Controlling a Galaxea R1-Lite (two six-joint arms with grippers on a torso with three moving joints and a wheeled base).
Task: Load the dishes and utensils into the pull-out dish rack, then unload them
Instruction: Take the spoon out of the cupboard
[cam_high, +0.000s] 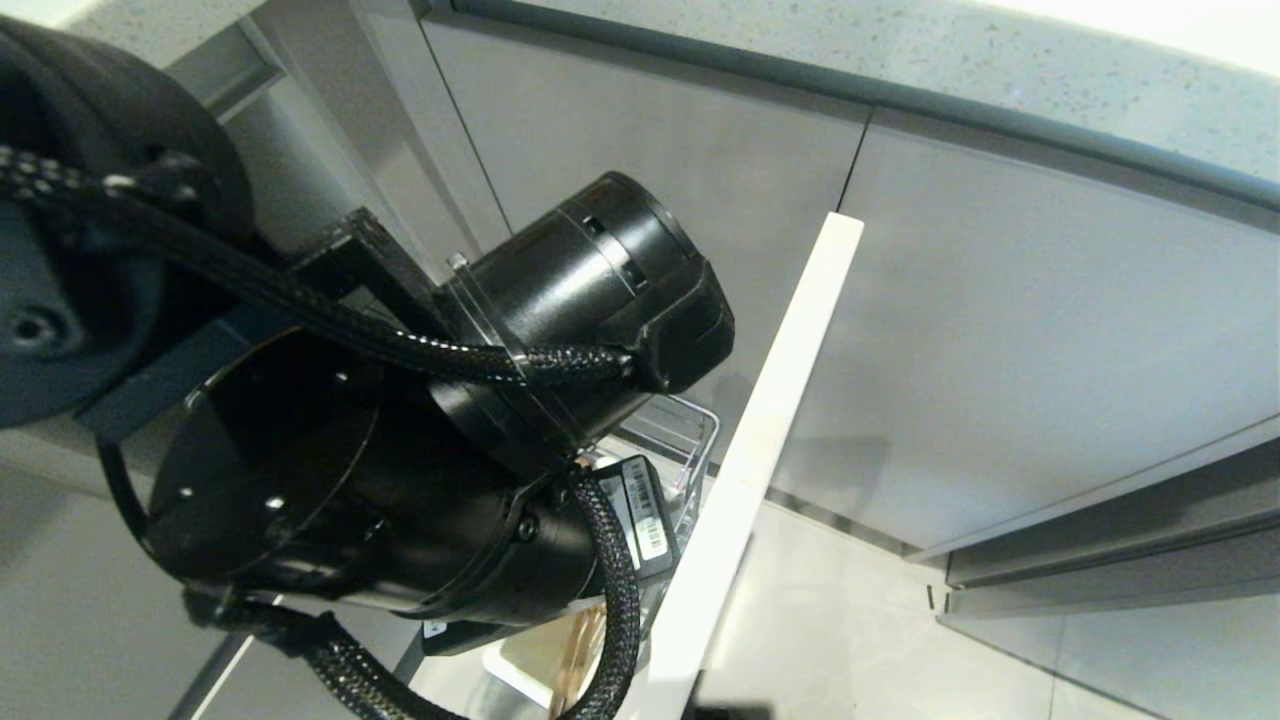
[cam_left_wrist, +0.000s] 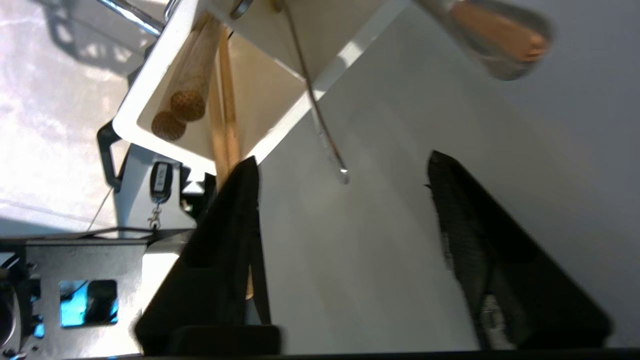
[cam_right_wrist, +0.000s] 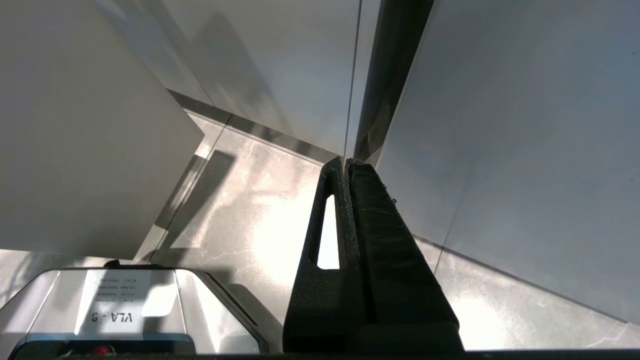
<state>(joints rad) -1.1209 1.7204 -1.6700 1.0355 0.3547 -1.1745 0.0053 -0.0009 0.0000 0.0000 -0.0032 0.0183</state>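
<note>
Now the spoon (cam_left_wrist: 325, 135) stands in the white tub (cam_left_wrist: 145, 107) of the rack (cam_high: 690, 440), handle end up, leaning on the rim beside the chopsticks (cam_left_wrist: 225, 125), so it will drain upright. Just above, the left gripper (cam_left_wrist: 345, 200) hangs with jaws spread and nothing between them, apparently a finished drop. Over the floor (cam_right_wrist: 260, 220), the right gripper (cam_right_wrist: 347, 167) sits pressed closed, parked.

Pale grey flat-front cabinet doors (cam_high: 1000, 300) are seen under a speckled light stone table (cam_high: 900, 60), edged by a dark strip. A glossy marbled light floor (cam_right_wrist: 260, 210) is lit by bright patches; hard shadows are cast across it.
</note>
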